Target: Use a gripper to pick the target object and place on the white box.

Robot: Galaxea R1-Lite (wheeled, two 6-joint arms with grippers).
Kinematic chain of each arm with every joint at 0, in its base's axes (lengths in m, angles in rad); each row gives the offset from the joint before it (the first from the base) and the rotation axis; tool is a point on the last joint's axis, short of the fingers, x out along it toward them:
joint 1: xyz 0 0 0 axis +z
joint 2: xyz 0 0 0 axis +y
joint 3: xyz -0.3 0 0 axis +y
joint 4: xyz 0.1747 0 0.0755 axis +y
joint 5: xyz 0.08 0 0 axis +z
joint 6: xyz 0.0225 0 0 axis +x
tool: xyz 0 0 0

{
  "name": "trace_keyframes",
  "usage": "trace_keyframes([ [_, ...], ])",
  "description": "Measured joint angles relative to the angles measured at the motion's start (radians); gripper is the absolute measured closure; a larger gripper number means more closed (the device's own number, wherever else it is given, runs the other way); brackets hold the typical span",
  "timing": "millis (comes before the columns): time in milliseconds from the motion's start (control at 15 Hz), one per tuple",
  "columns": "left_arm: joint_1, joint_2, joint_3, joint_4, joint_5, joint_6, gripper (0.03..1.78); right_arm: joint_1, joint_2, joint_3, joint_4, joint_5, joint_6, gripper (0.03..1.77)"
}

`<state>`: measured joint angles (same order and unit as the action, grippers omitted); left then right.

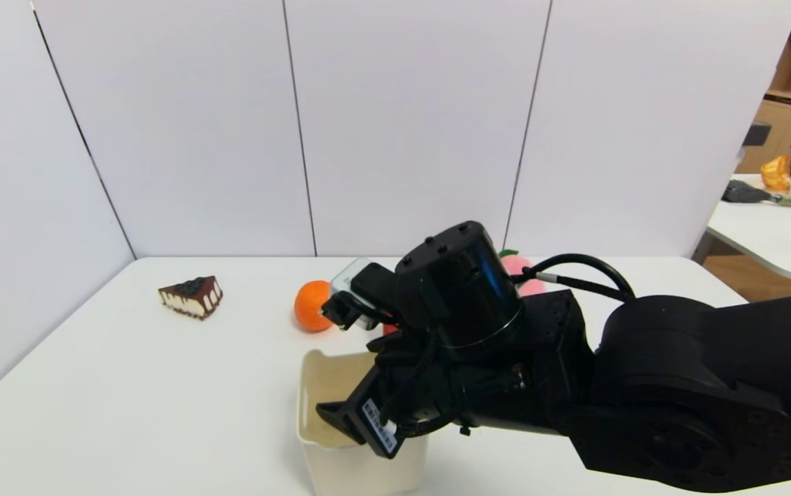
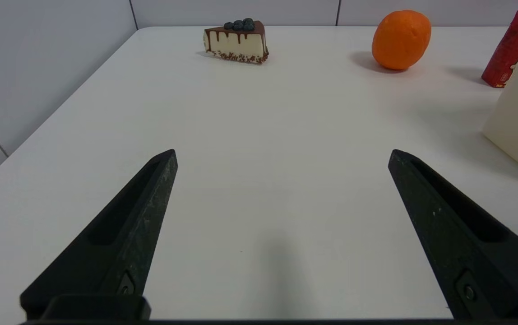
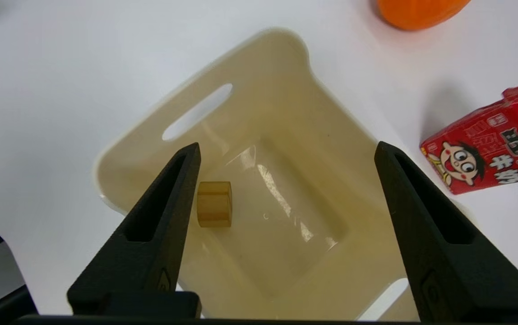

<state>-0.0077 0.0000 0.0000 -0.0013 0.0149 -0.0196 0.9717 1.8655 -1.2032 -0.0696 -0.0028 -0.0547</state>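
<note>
Right gripper (image 3: 288, 144) is looming closest in the head view, all bulky round black plastic, hanging over the white box (image 3: 263, 253) at lower center. Its fingers are standing wide apart and holding nothing. Stubby tan-brown cylinder (image 3: 214, 204), smooth and kinda glossy, is already sitting inside that box, which is showing rounded corners and slot handles. Glossy red carton (image 3: 489, 144) is resting near the box, and the dimply round orange (image 1: 312, 306) is sitting near frame center. Over at center left, a cake wedge (image 1: 192, 297) is showing off dark drips and berries. Left gripper (image 2: 283, 151) is idling over the smooth white table (image 2: 281, 113), fingers spread, holding nothing.
</note>
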Motion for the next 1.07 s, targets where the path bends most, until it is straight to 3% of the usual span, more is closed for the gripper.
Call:
trace_keyframes([
  [333, 0.0, 0.0, 0.0, 0.0, 0.0, 0.0, 0.12, -0.041, -0.082, -0.014, 0.007, -0.001, 0.0, 0.28],
  [533, 0.0, 0.0, 0.0, 0.0, 0.0, 0.0, 0.12, -0.114, -0.133, -0.015, 0.007, 0.0, 0.0, 0.22],
  [1067, 0.0, 0.0, 0.0, 0.0, 0.0, 0.001, 0.12, -0.496, -0.199, -0.006, 0.007, 0.001, 0.004, 0.13],
])
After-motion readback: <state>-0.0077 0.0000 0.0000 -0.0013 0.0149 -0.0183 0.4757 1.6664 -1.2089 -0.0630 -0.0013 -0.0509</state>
